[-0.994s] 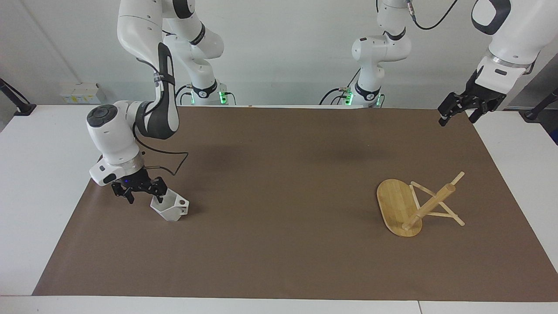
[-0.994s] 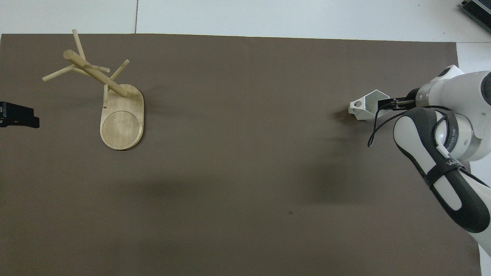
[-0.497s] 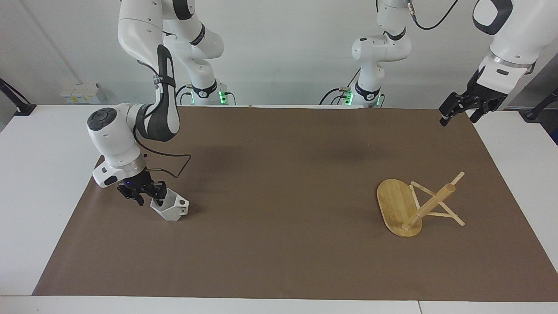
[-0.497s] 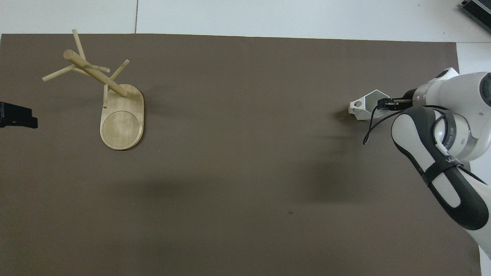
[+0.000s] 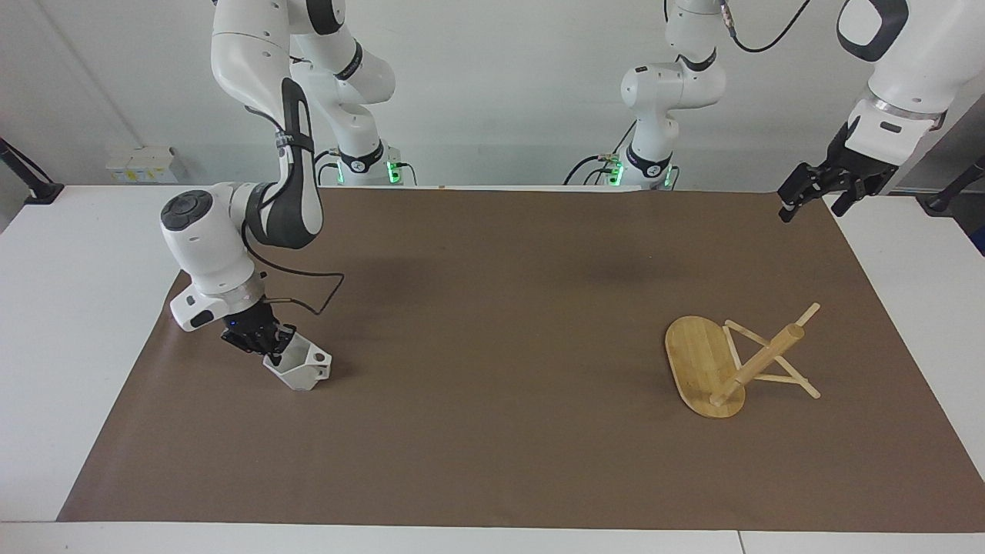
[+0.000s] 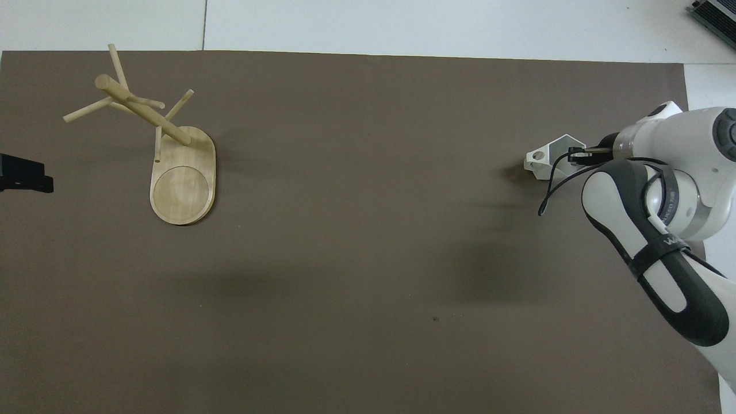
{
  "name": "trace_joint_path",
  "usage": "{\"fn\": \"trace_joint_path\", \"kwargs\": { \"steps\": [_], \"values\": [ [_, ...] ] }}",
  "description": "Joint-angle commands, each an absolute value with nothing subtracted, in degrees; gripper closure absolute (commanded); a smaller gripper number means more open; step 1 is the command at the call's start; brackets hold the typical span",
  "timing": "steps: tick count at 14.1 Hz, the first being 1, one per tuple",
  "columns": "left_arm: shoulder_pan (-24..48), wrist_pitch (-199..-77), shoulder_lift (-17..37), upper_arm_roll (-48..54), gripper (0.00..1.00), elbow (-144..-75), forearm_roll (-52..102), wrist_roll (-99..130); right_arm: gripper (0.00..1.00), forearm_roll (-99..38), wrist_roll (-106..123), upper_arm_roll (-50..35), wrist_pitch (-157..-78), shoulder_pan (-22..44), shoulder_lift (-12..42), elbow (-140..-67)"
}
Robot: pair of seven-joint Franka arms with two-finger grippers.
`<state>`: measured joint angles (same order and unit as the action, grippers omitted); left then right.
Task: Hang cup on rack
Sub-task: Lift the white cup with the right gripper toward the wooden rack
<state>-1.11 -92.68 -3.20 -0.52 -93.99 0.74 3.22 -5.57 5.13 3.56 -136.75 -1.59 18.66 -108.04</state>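
The white faceted cup (image 5: 302,370) (image 6: 549,160) stands upright on the brown mat at the right arm's end of the table, its handle with the round hole turned toward the table's middle. My right gripper (image 5: 275,347) (image 6: 576,156) is shut on the cup's rim wall, on the side away from the handle. The bamboo rack (image 5: 704,365) (image 6: 183,172) stands upright at the left arm's end, its base flat and its post and pegs rising over the mat. My left gripper (image 5: 816,201) (image 6: 23,176) hangs open in the air over the mat's corner near the left arm's base.
The brown mat (image 5: 492,323) covers most of the white table (image 5: 69,308). Between cup and rack there is only bare mat. A small white box (image 5: 142,164) sits at the table's edge beside the right arm's base.
My right gripper has closed its fingers on the cup's rim, and its wrist has shifted slightly toward the cup. The left gripper has barely moved. Cup and rack stay in place.
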Motion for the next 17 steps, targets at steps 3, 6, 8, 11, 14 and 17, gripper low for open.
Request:
{"fn": "trace_joint_path", "kwargs": {
  "steps": [3,6,8,11,14,17],
  "values": [
    [-0.79,-93.34,-4.39,-0.70,0.00,-95.19,1.41,2.29,1.00,-6.33,4.66,1.33,-131.32,-1.76,15.66,-107.40],
    [-0.79,-93.25,-4.39,-0.62,0.00,-95.27,1.41,2.37,1.00,-11.64,4.40,-1.40,-121.76,-1.76,11.53,-104.87],
    [-0.35,-92.38,-4.48,-0.35,0.00,-95.36,1.32,2.46,1.00,-21.67,4.22,-1.49,-117.09,-1.76,9.50,-103.28],
    [0.44,-92.29,-4.48,0.09,0.00,-95.27,1.41,2.72,1.00,-23.73,3.96,-5.61,-115.32,-1.76,6.60,-102.22],
    [0.27,-92.11,-4.57,0.09,0.00,-95.01,1.41,2.46,1.00,-23.82,0.27,-10.62,-113.38,-1.67,6.24,-98.89],
    [0.44,-92.46,-4.75,0.18,0.00,-95.01,1.67,2.90,1.00,-28.10,-1.22,-14.49,-114.61,-1.67,5.98,-97.74]
  ]
}}
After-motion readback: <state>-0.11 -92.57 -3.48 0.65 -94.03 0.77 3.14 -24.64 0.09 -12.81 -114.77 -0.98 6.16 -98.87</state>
